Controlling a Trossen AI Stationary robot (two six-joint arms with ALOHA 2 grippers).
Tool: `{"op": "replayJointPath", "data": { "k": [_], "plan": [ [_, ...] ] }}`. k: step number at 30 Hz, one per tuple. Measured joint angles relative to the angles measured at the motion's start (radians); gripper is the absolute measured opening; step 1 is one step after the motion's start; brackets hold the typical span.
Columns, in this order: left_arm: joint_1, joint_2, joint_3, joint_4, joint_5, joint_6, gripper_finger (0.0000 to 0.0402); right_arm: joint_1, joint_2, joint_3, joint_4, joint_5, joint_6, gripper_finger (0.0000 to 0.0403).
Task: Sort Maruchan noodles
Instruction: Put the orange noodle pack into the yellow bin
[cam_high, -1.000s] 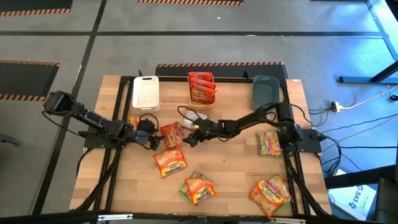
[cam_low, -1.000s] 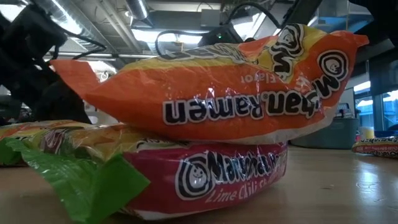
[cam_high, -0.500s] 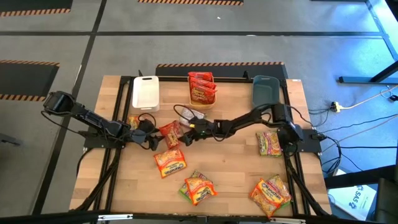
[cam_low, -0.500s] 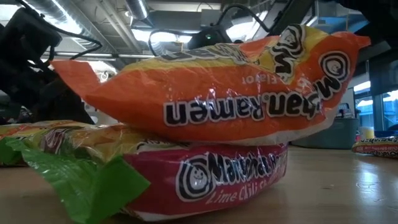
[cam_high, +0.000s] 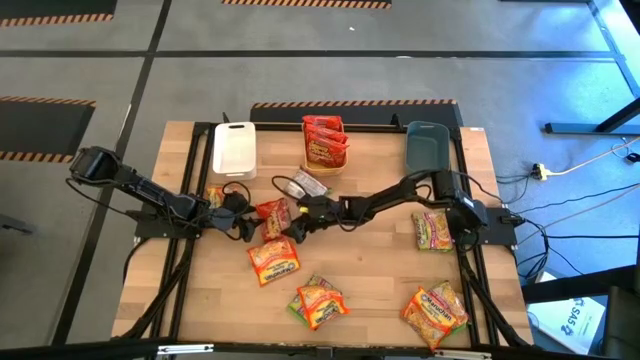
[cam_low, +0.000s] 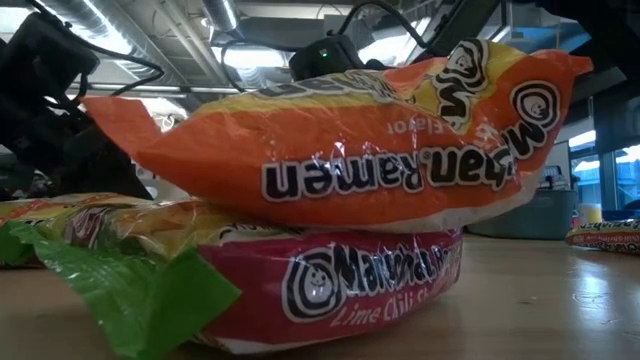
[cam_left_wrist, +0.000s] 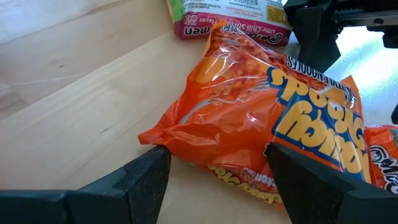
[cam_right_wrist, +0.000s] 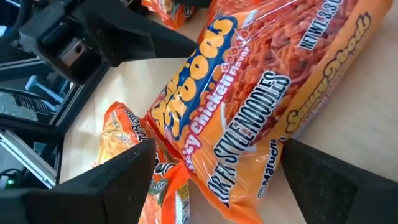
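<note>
Right now both arms converge on one red packet (cam_high: 273, 213) near the middle of the surface (cam_high: 380, 280). Left pincer (cam_high: 246, 222) sits just beside it, fingers spread wide and gripping nothing; in its wrist view the orange-red wrapper lies flat between those splayed fingers. Right pincer (cam_high: 297, 224) reaches in from the other side, also released, its fingers straddling the same packet without clamping.

Progress check: the orange bin (cam_high: 325, 140) at the far edge already holds a few red packets, so that colour is under way. White bin (cam_high: 233, 147) and grey-blue bin (cam_high: 426, 142) look empty from above. Plenty is left, I'd say: an orange packet (cam_high: 273, 259) close by, a silvery one (cam_high: 306, 184) lying back-up, a small heap (cam_high: 318, 300) near the front, another pile (cam_high: 436, 312) at the front right corner, a pair (cam_high: 432, 229) by the right arm's base. Early days, by my reckoning.
</note>
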Motion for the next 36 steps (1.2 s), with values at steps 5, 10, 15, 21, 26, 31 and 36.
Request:
{"op": "replayJointPath", "data": {
  "k": [5,10,15,21,26,31,36],
  "plan": [
    [0.000,-0.001,0.000,0.000,0.010,0.000,0.0264,0.006,-0.002,0.001,0.026,0.008,-0.055,0.0309],
    [0.000,-0.003,0.002,0.004,0.042,0.007,0.0264,-0.007,-0.045,0.018,-0.094,-0.002,-0.090,0.0294],
    [-0.005,-0.004,0.015,0.003,0.055,0.046,0.0264,-0.009,-0.099,0.019,-0.206,-0.002,-0.098,0.0292],
    [-0.017,-0.004,0.050,0.000,0.132,0.105,0.0264,-0.016,-0.122,0.019,-0.375,0.026,-0.130,0.0292],
    [-0.018,-0.004,0.058,-0.053,0.153,0.104,0.0264,-0.016,-0.099,0.019,-0.386,0.081,-0.074,0.0292],
    [-0.018,0.023,0.058,-0.097,0.111,0.050,0.0264,-0.016,-0.066,0.021,-0.331,0.065,-0.024,0.0292],
    [-0.018,0.066,0.058,-0.082,0.085,0.047,0.0264,-0.017,-0.019,0.022,-0.195,0.011,0.020,0.0292]
  ]
}}
